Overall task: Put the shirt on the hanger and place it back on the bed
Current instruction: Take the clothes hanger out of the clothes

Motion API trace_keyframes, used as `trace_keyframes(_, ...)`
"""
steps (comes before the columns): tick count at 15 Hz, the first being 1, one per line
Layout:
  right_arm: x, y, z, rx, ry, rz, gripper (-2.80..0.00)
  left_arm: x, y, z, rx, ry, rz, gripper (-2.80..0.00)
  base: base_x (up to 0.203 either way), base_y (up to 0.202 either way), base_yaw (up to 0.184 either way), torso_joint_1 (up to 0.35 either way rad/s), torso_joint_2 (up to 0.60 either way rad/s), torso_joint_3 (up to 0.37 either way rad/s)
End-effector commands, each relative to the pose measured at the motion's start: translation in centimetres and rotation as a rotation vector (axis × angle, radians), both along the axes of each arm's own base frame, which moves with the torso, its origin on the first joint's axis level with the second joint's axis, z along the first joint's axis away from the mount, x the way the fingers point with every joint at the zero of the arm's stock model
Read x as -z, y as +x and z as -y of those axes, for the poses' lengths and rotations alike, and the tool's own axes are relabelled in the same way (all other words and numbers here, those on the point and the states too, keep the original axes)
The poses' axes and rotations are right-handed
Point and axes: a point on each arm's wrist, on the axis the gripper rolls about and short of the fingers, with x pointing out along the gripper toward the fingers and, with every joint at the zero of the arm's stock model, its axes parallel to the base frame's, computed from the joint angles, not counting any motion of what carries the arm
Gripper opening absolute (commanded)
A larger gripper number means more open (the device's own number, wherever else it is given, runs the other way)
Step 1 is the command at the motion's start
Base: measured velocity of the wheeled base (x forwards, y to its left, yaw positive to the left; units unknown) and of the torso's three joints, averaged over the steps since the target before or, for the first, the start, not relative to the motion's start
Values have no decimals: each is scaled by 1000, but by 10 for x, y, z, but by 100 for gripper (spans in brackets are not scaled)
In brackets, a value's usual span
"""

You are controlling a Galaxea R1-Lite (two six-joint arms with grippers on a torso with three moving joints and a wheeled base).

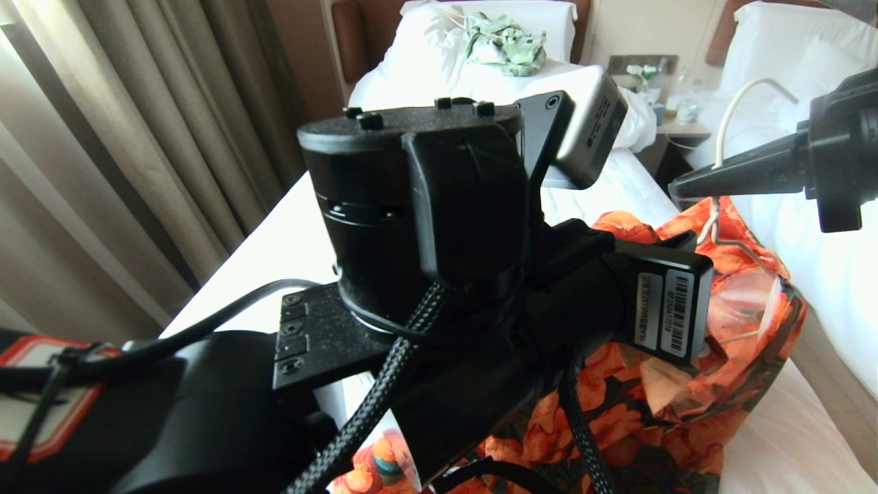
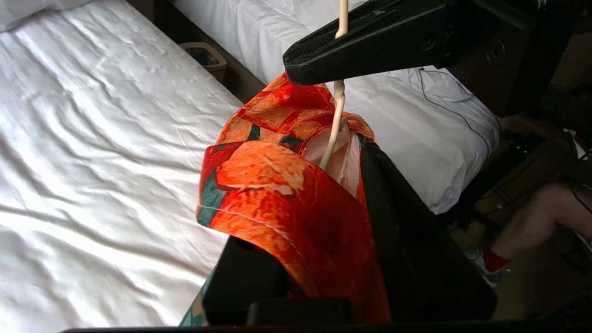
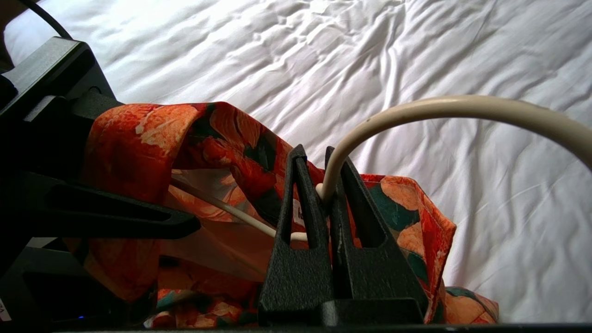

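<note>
Above the bed [image 2: 92, 138]: right gripper [image 3: 319, 185] pinches the hanger [image 3: 439, 108] neck, the shirt [image 1: 720, 329] hanging at its 6 o'clock; left gripper [image 2: 323, 231] jaws parted around collar fabric.

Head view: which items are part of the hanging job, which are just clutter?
Job:
- shirt
- hanger, neck pinched in right claw
- left claw, at the shirt's collar
- bed

Clutter:
- green-and-white garment by the pillows
- other bed
- bottles on nightstand
</note>
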Motion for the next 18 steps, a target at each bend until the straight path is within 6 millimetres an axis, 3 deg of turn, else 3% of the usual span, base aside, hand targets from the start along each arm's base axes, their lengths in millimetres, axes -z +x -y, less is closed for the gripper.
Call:
trace_keyframes(1,0,-1,0,-3,-1,0,-280,0,0,-1,-3,0,0,0,0,0,0,0,0,0)
trace_keyframes(7,1,2,1,9,-6,-3,-280,4,3,-11,-105,114,17,0,0,0,0,0,0,0)
trace_keyframes(13,-3,6,1,53,3,55,-280,-20,-17,-59,-146,71,38,0,0,0,0,0,0,0)
trace_keyframes(14,-3,6,1,66,0,59,-280,-22,-20,-70,-152,66,40,-280,0,0,0,0,0,0)
trace_keyframes(18,-8,10,7,108,26,88,-280,-12,-13,-114,-252,75,25,-280,0,0,0,0,0,0)
